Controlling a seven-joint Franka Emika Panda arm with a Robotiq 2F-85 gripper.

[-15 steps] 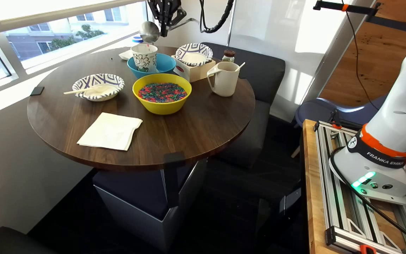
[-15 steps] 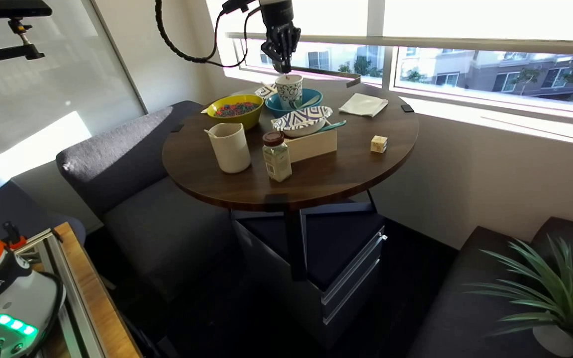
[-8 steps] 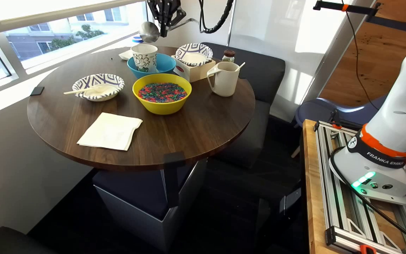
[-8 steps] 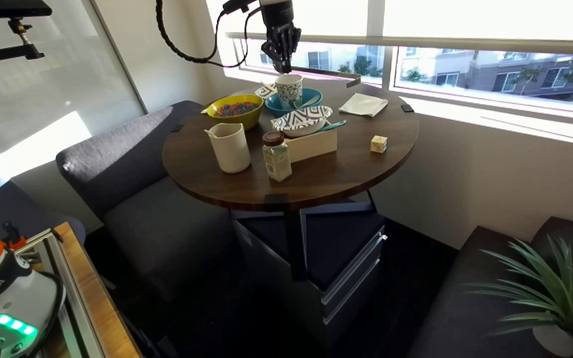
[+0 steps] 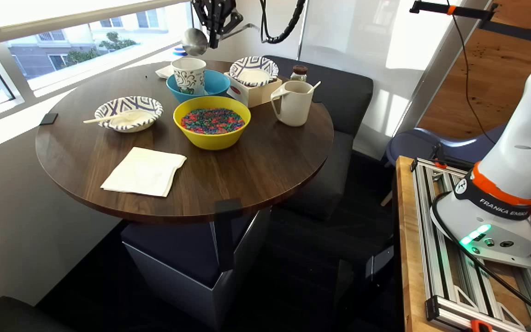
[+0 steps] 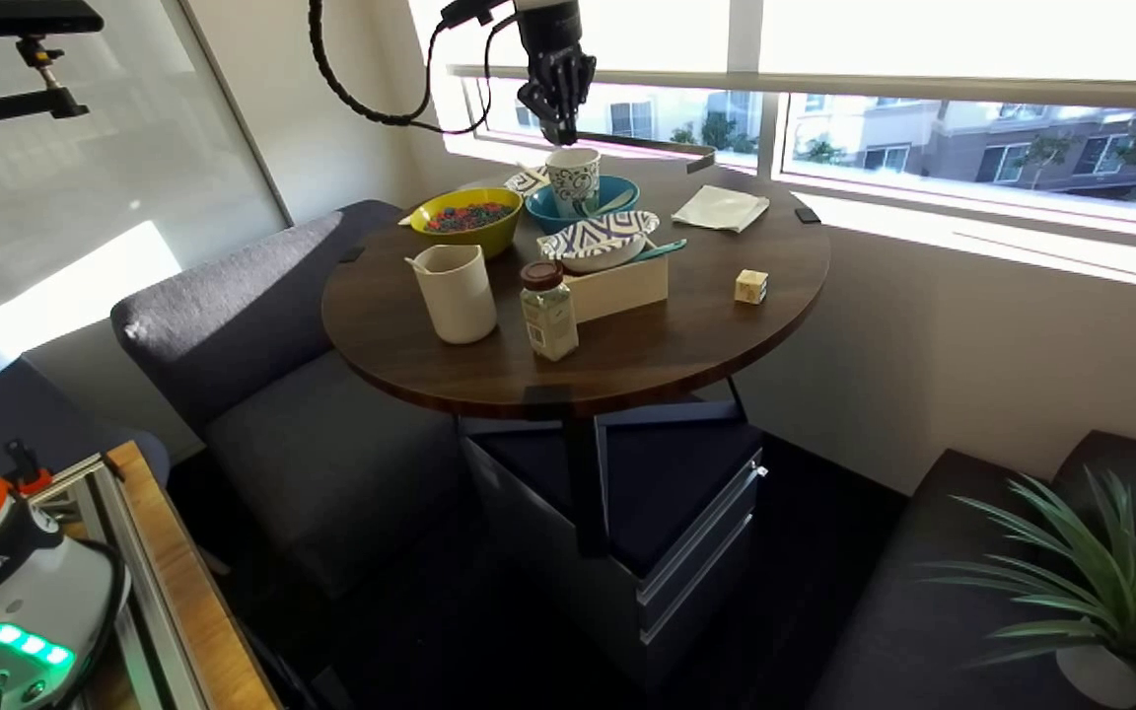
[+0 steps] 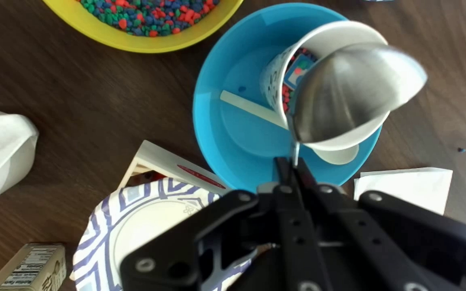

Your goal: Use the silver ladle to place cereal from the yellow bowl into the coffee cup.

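My gripper (image 7: 289, 161) is shut on the thin handle of the silver ladle (image 7: 354, 89). In an exterior view the ladle's scoop (image 5: 195, 41) hangs just above the coffee cup (image 5: 189, 76), tilted over. The wrist view shows the scoop's rounded outside over the cup (image 7: 273, 83), so its inside is hidden. Red and dark cereal bits (image 7: 285, 97) and a small blue packet show inside the cup. The cup stands in a blue bowl in both exterior views. The yellow bowl (image 5: 212, 140), beside the blue bowl, holds red, green and blue cereal (image 5: 212, 121).
The blue bowl (image 7: 237, 121) also holds a pale spoon (image 7: 338, 155). Near it are a striped bowl on a wooden box (image 5: 261, 94), a beige pitcher (image 5: 294, 103) and a spice jar (image 6: 548, 311). Another striped bowl (image 5: 129, 103) and a napkin (image 5: 143, 171) lie on the table.
One second ago a few reddish bits showed at the cup's rim under the scoop; now none show there. The arm and ladle look almost still.
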